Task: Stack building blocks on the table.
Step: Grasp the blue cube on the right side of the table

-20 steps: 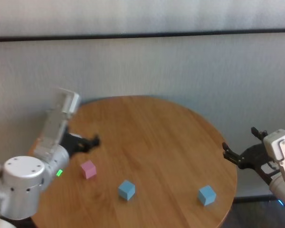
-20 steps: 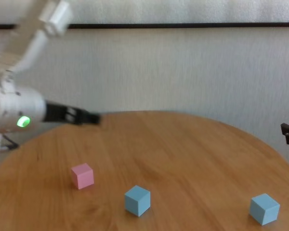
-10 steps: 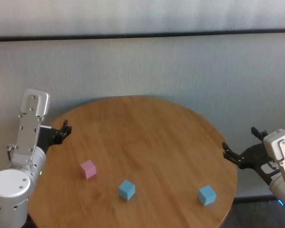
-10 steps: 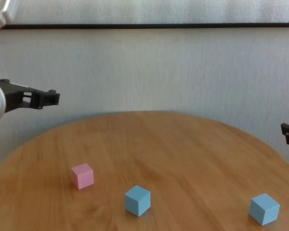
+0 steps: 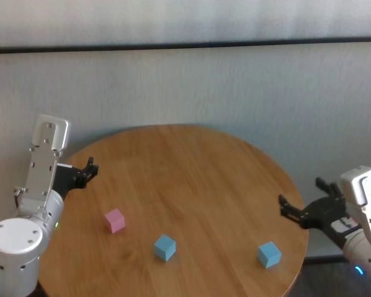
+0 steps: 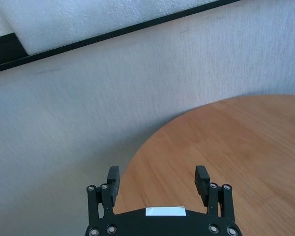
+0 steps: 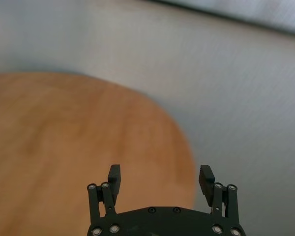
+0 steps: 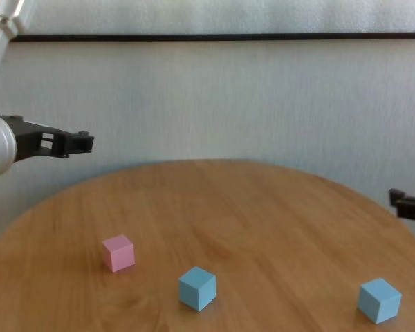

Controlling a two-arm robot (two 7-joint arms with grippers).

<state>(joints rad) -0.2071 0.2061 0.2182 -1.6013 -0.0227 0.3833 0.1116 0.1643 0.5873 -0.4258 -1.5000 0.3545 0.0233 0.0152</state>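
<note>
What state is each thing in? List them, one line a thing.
Pink block: flat on the table, alone, unstacked.
Middle blue block: on the table, alone, unstacked.
Right blue block: on the table near its right edge, unstacked.
Left gripper: open, empty, above the table's left edge.
Right gripper: open, empty, at the table's right edge.
Table: bears all three blocks.

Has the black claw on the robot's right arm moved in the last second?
Yes. The right arm's open black gripper has come inward from beyond the round wooden table's right rim and now reaches over that edge, nearer the right-hand light blue cube.
</note>
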